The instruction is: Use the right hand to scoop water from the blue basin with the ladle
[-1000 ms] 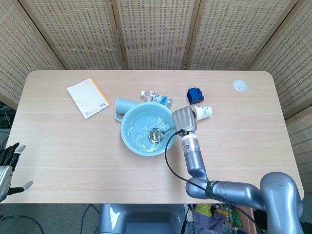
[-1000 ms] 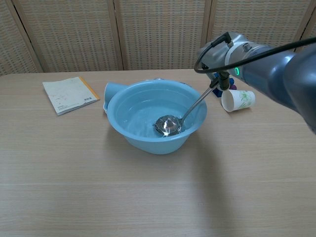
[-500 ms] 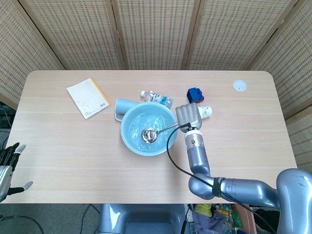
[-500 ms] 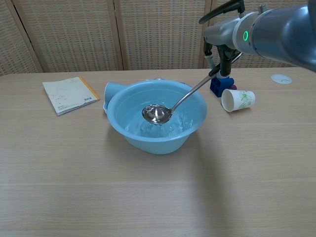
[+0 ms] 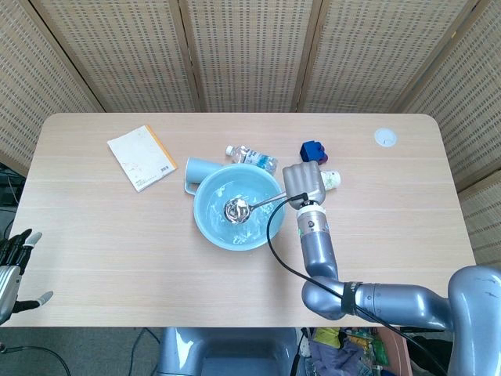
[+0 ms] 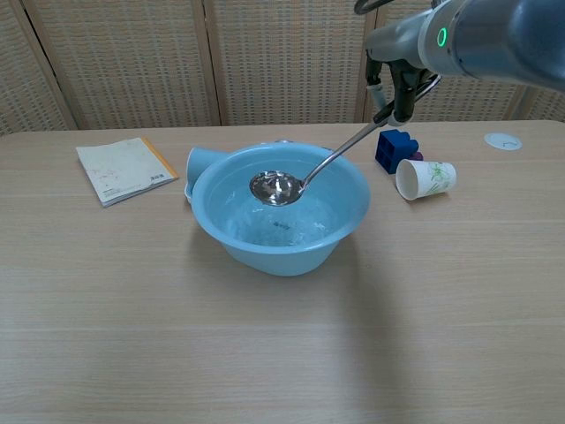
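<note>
My right hand (image 5: 304,182) has its fingers wrapped on the ladle (image 6: 277,187) handle; the bowl hangs above the blue basin (image 6: 279,208), seemingly full. Next: keep it level.

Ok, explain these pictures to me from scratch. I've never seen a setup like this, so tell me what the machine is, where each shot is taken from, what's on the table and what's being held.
This is a two-armed robot with humanlike hands, steered by a person. One picture looks down from its head, the other looks forward from its chest.

The right hand grips the handle of a metal ladle, whose bowl hangs above the water, inside the blue basin. The left hand waits at the table's edge, fingers apart, holding nothing.

Also on the wooden table: a notebook, a light blue cup on its side behind the basin, a plastic bottle lying down, a blue block, a tipped paper cup and a small white disc.
</note>
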